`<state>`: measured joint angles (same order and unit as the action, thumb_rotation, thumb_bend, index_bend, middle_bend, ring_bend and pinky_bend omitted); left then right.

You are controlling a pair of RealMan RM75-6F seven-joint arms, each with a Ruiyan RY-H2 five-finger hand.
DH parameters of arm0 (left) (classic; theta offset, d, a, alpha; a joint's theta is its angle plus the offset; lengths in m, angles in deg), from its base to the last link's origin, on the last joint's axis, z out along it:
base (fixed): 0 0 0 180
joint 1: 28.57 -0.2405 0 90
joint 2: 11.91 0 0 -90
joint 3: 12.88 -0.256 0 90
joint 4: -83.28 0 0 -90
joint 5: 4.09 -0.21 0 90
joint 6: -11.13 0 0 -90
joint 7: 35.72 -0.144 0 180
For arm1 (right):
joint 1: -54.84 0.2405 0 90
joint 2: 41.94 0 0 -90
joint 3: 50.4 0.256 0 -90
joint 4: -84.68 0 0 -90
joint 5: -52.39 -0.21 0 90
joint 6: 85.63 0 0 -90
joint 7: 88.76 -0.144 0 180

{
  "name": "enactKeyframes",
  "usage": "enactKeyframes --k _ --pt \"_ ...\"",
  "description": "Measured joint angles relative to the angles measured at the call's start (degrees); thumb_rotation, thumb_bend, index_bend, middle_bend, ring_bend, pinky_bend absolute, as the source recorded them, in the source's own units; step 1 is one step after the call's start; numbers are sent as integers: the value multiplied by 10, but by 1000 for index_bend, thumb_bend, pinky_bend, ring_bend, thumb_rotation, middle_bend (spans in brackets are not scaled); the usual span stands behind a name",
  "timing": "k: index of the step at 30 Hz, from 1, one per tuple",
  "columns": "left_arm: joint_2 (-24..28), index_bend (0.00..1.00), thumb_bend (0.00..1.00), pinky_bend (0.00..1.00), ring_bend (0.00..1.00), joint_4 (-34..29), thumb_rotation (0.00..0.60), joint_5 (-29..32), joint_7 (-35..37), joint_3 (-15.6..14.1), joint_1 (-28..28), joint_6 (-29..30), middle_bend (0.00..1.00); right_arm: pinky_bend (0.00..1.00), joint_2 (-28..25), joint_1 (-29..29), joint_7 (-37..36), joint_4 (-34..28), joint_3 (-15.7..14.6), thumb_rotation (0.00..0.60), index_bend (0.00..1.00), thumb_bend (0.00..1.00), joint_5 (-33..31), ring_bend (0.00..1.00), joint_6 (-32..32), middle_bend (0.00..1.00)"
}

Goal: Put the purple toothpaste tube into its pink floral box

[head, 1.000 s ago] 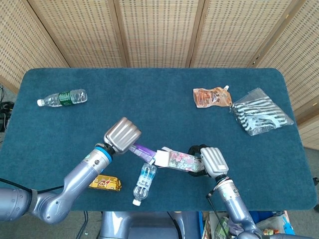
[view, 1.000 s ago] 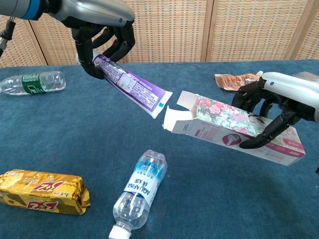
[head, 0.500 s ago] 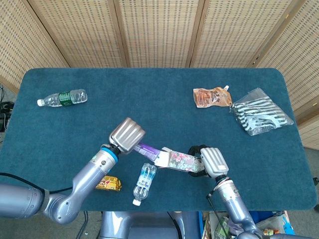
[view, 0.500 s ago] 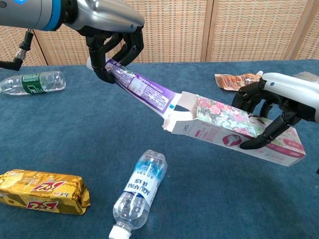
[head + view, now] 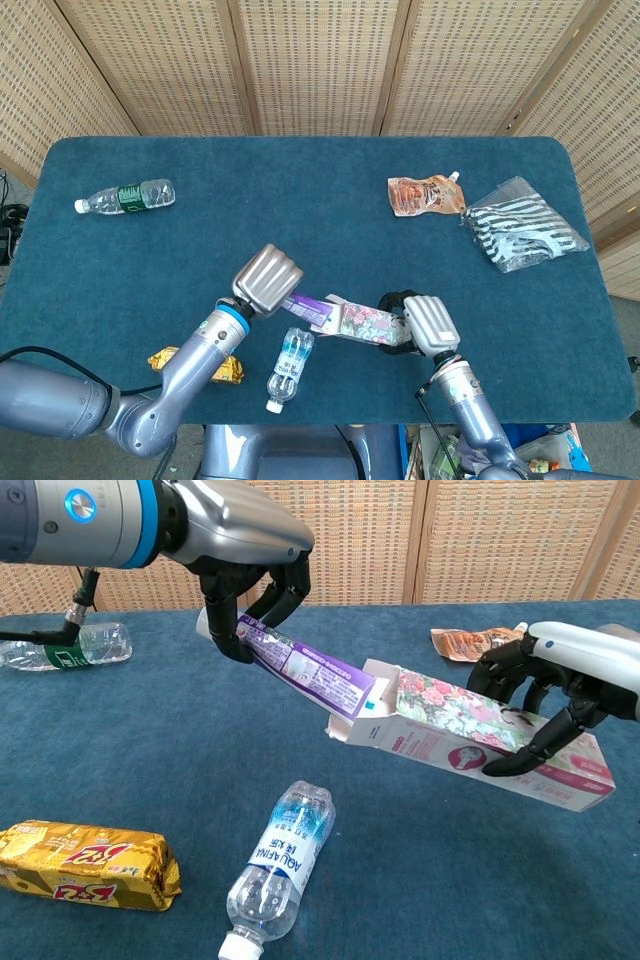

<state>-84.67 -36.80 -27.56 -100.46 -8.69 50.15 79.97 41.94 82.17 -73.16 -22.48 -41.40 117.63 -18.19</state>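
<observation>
My left hand point(image 5: 250, 575) point(image 5: 268, 281) grips the cap end of the purple toothpaste tube point(image 5: 305, 668) point(image 5: 308, 306), held slanting down to the right. The tube's flat end sits in the open mouth of the pink floral box point(image 5: 480, 748) point(image 5: 365, 324), between its white flaps. My right hand point(image 5: 545, 695) point(image 5: 420, 325) holds the box near its far end, fingers curled over the top and side. The box is held tilted, all of it clear of the blue table point(image 5: 420, 880).
A clear water bottle point(image 5: 275, 865) lies in front of the box mouth, a yellow snack bar point(image 5: 85, 865) at the near left. Another bottle point(image 5: 65, 645) lies far left. A brown pouch point(image 5: 425, 195) and striped bag point(image 5: 520, 235) lie at the back right.
My left hand has carried the tube to the right, and its flat end has gone from short of the box into the open mouth. The right hand and box have barely moved.
</observation>
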Motion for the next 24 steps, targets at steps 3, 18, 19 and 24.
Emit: enactKeyframes --k 3,18,19,24 --pt "-11 838 303 610 637 2 600 -1 -3 -1 1 7 714 464 -1 0 0 -3 0 600 620 8 0 391 1 569" --pt "-56 855 363 638 670 14 600 -17 -19 3 0 50 744 464 -3 -1 -3 -5 -1 600 620 7 1 391 3 569" --pt "-58 856 364 639 672 14 600 -18 -19 4 0 53 746 464 -3 -1 -4 -5 -1 600 620 8 1 391 3 569" --pt "-69 857 364 641 673 16 600 -28 -24 8 -3 68 747 464 -5 -2 -6 -5 -1 600 620 8 0 391 3 569"
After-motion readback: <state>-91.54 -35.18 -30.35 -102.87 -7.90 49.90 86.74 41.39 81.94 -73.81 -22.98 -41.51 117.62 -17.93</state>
